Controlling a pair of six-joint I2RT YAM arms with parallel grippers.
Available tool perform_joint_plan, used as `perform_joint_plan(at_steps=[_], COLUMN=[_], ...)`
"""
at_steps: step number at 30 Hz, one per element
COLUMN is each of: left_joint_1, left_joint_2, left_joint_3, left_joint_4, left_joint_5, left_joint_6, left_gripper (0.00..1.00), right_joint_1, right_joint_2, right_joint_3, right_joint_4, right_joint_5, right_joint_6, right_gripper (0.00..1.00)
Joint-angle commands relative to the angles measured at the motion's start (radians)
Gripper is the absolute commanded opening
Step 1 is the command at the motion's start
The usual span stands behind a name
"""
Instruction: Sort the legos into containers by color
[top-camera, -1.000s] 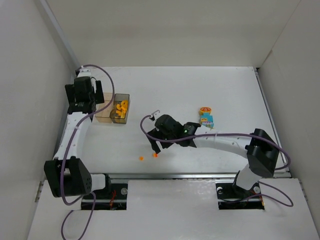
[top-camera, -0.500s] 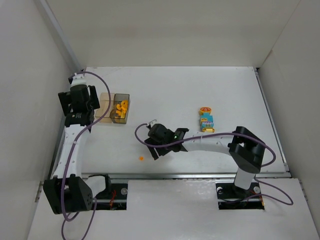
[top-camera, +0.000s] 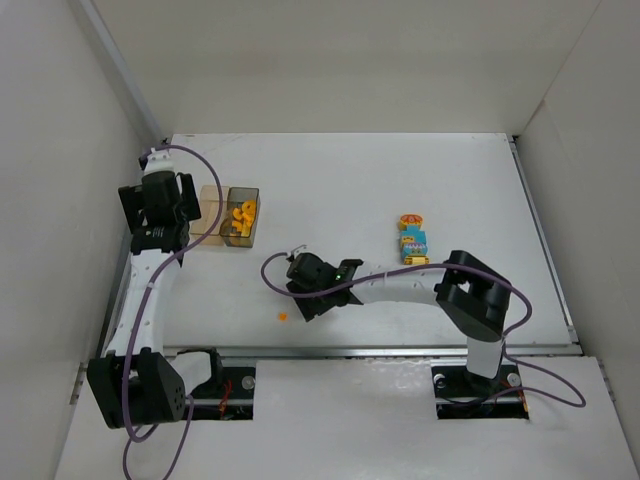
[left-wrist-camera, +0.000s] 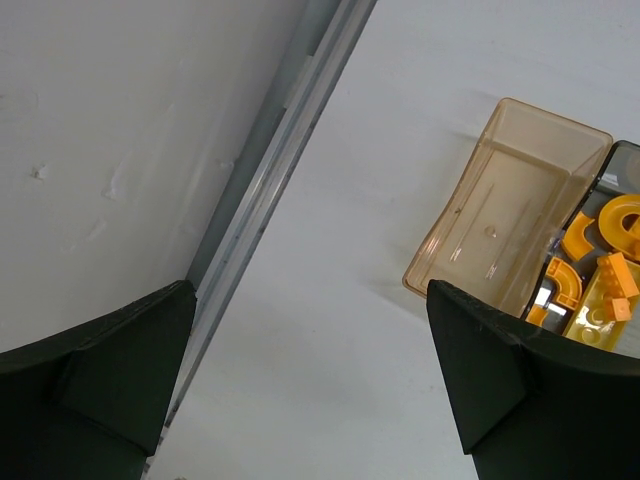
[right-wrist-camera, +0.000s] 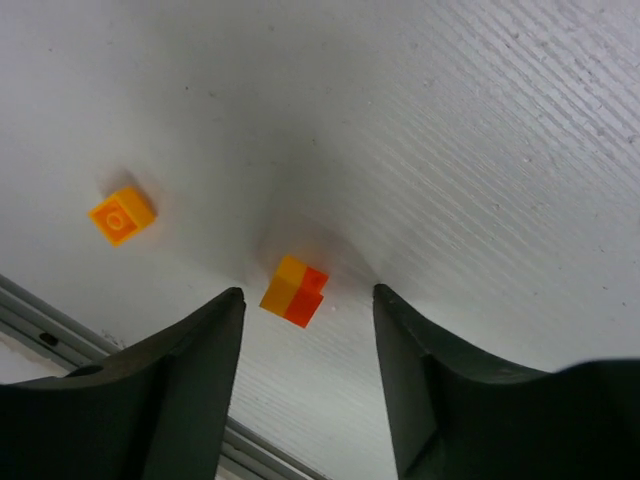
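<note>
In the right wrist view a tiny orange and orange-red lego (right-wrist-camera: 295, 291) lies on the table between the jaws of my right gripper (right-wrist-camera: 308, 300). The jaws stand open, with a gap on each side of it. A second tiny orange lego (right-wrist-camera: 122, 215) lies further left, also visible from above (top-camera: 283, 317). My right gripper (top-camera: 305, 290) sits low near the front edge and hides the first piece from above. The containers stand at the far left: a tan-clear box (left-wrist-camera: 510, 210) that holds nothing and a dark grey box (top-camera: 240, 218) holding orange and yellow legos (left-wrist-camera: 590, 275). My left gripper (left-wrist-camera: 310, 300) hovers wide open beside them.
A stack of cyan, yellow and orange-red bricks (top-camera: 412, 238) stands right of centre. A metal rail (right-wrist-camera: 60, 330) runs along the table's front edge just below the right gripper. White walls enclose the table; the left wall (left-wrist-camera: 130, 120) is close to the left gripper.
The right gripper has slid left and nearer the front edge, over the orange piece, and its jaws have narrowed around it. The left arm swung left earlier and has since held still.
</note>
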Motion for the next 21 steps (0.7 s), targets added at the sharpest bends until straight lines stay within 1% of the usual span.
perform_joint_plan(at_steps=[1,2,6,7,9,10,11,13,17,18,20,21], left_joint_1=[0.003,0.003,0.003,0.003,0.003,0.003,0.003,0.003,0.003,0.003,0.003,0.003], left_joint_2=[-0.028,-0.028,-0.028,-0.028,-0.028,-0.028,-0.028,-0.028,-0.028,-0.028,-0.028,-0.028], left_joint_3=[-0.019,-0.019,-0.019,-0.019,-0.019,-0.019,-0.019,-0.019,-0.019,-0.019,-0.028,-0.028], left_joint_4=[0.039,0.039,0.039,0.039,0.039,0.039,0.039,0.039,0.039,0.048,0.048,0.059], left_joint_5=[0.003,0.003,0.003,0.003,0.003,0.003,0.003,0.003,0.003,0.003,-0.037,-0.060], left_joint_6=[-0.009,-0.009,-0.009,-0.009,-0.009,-0.009,-0.009,-0.009,-0.009,-0.009,-0.027,-0.037], left_gripper=[1.00,1.00,1.00,1.00,1.00,1.00,1.00,1.00,1.00,1.00,1.00,1.00], right_joint_1=[0.007,0.007,0.007,0.007,0.007,0.007,0.007,0.007,0.007,0.007,0.007,0.007], right_joint_2=[0.016,0.025,0.025,0.025,0.025,0.025,0.025,0.014,0.014,0.042,0.094,0.165], right_joint_3=[0.050,0.050,0.050,0.050,0.050,0.050,0.059,0.073,0.206,0.313,0.448,0.602], right_joint_4=[0.019,0.008,0.008,0.008,0.008,0.008,0.008,0.008,0.008,0.008,0.008,-0.009], right_joint_5=[0.004,0.004,0.004,0.004,0.004,0.004,0.004,0.015,0.058,0.072,0.128,0.151], right_joint_6=[0.012,0.012,0.012,0.012,0.012,0.012,0.002,-0.008,-0.103,-0.129,-0.211,-0.231], right_gripper=[0.58,0.52,0.37,0.26,0.16,0.06,0.02,0.00,0.00,0.00,0.00,0.00])
